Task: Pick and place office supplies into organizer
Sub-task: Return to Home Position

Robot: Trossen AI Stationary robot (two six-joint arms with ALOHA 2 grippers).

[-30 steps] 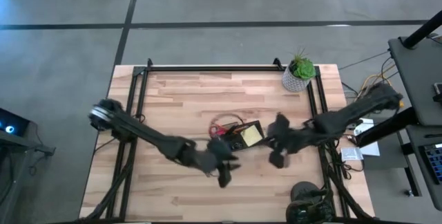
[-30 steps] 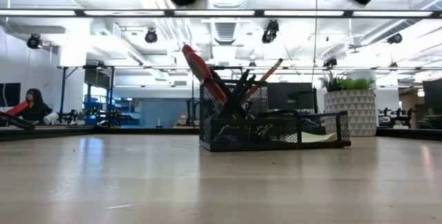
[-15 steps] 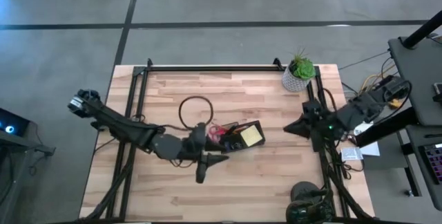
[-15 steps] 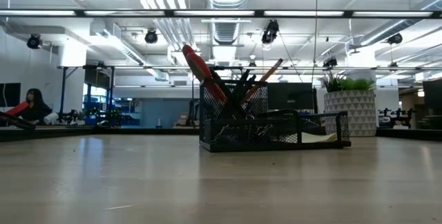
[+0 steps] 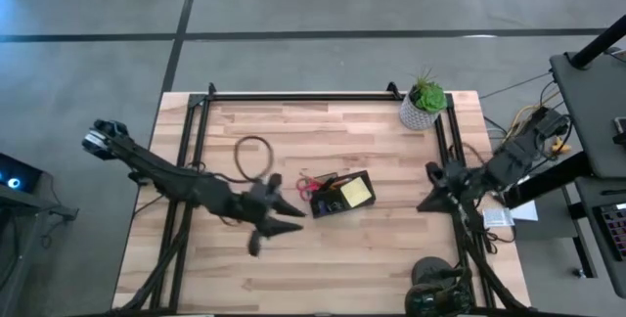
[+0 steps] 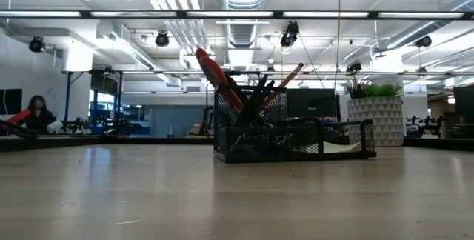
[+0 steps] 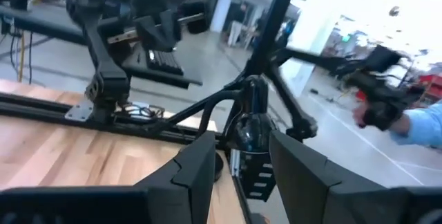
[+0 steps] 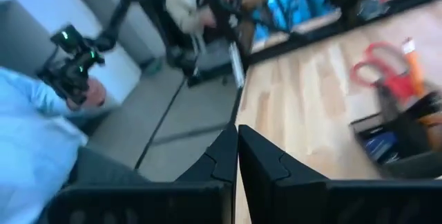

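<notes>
The black mesh organizer (image 5: 337, 192) stands at the table's middle. It holds the red-handled scissors (image 6: 215, 73), the orange pencil (image 6: 287, 79), dark pens and the yellow sticky-note pad (image 5: 357, 191). It also shows in the right wrist view (image 8: 397, 137). My left gripper (image 5: 284, 227) is open and empty, left of and nearer than the organizer, above the table. My right gripper (image 5: 425, 202) is shut and empty near the table's right edge. Neither gripper shows in the low view. In the wrist views the left gripper (image 7: 242, 175) shows a gap and the right gripper (image 8: 237, 162) shows none.
A green plant in a white pot (image 5: 423, 105) stands at the far right corner. A black cable loop (image 5: 252, 156) hangs by the left arm. Black frame rails (image 5: 196, 141) run along the table's sides. A person in light blue (image 8: 41, 148) stands at the table's near side.
Both arms have drawn back from the organizer and risen out of the low view. My left gripper has gone toward the table's left edge. My right gripper has gone toward the right edge. The organizer and its contents have stayed still.
</notes>
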